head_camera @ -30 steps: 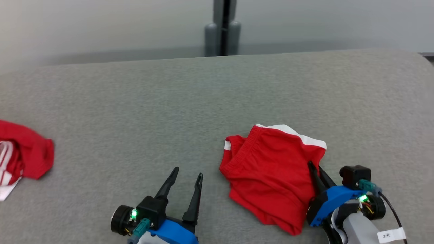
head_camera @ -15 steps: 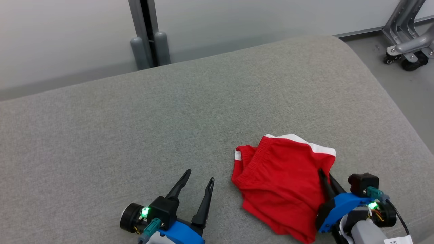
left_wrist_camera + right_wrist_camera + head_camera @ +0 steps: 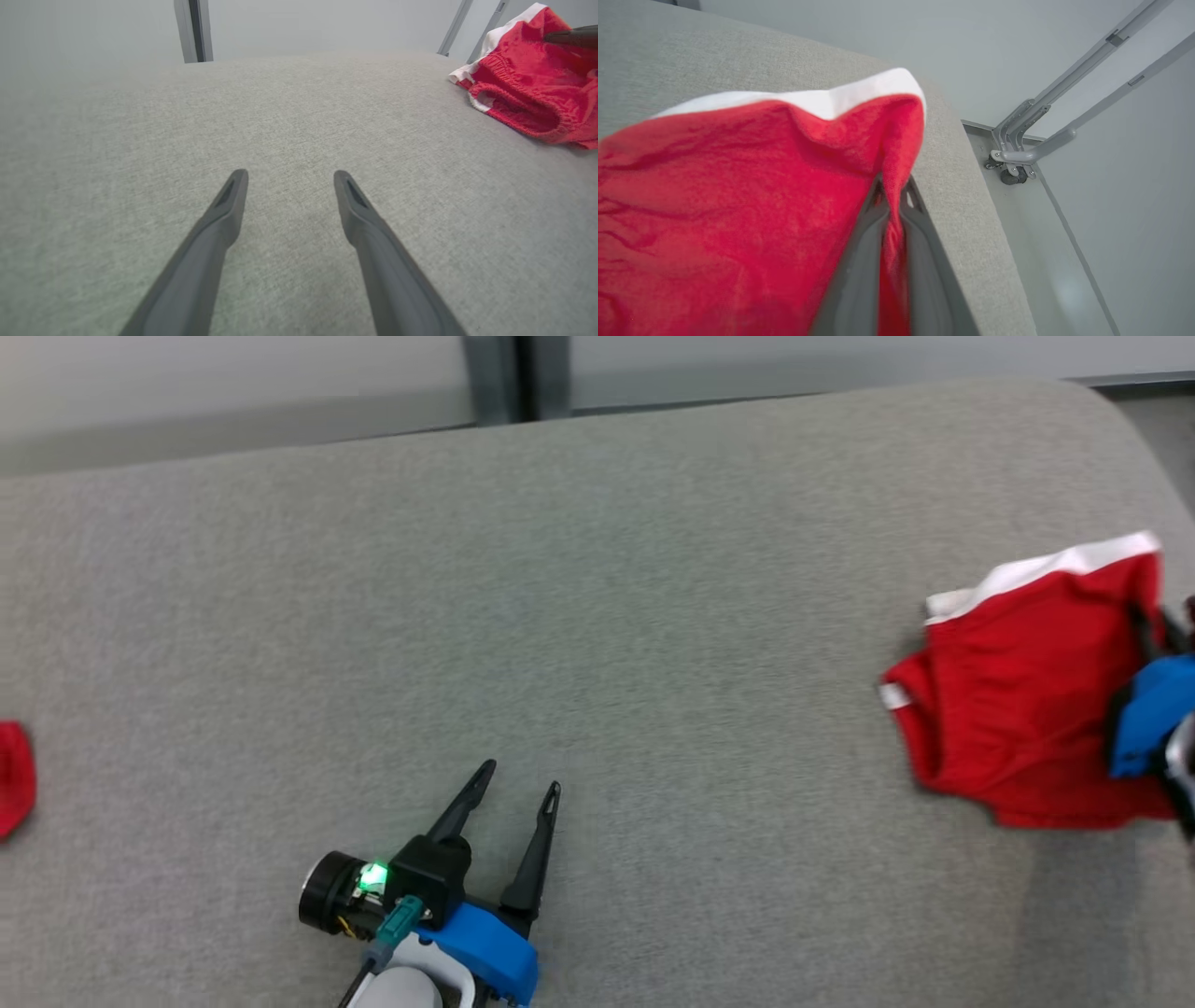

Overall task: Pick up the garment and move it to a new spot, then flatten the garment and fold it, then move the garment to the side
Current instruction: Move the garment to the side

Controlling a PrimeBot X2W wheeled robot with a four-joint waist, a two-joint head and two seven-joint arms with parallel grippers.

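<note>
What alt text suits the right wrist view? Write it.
The right gripper is shut on a fold of a red garment with a white band, spread leftward over a grey padded surface. A wheeled metal frame stands on the floor beyond.

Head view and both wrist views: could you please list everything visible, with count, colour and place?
shorts: one, red with white trim, right end of the pad
cloth: one, red, left edge of the pad
pad: one, grey, the work surface
post: one, grey, behind the pad
frame: one, grey, wheeled, beside the pad's right end
left end effector: one, dark fingers, open, over bare pad
right end effector: one, dark fingers, shut on the shorts' edge
</note>
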